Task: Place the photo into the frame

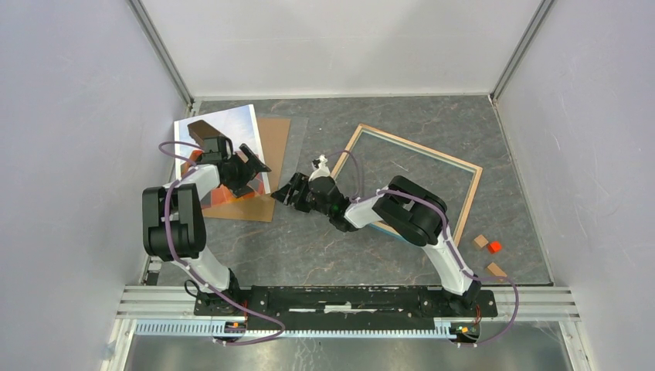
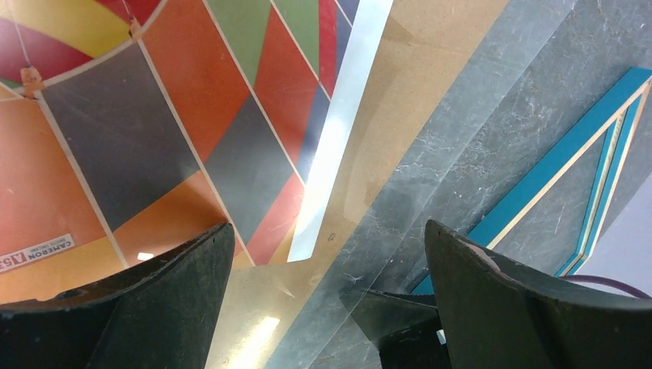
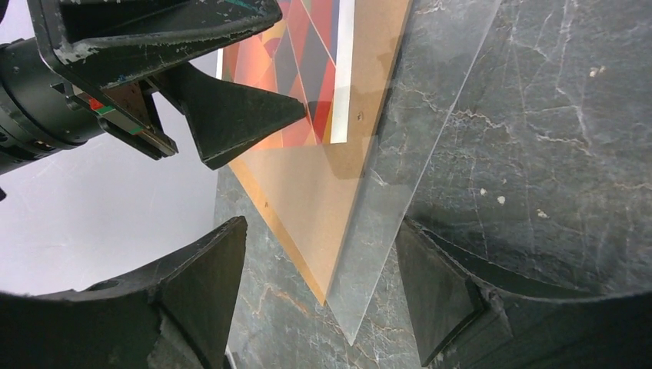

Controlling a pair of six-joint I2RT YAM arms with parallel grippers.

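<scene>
Both spread, empty: left jaws over photo (image 2: 154,138), right jaws between photo and frame (image 2: 538,175)

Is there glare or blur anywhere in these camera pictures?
Left wrist view: bright glare patches on the brown backing board and the photo; the near fingers look soft. Right wrist view: the clear pane shows only as faint sheen and edges. Top view: evenly lit, sharp.
</scene>
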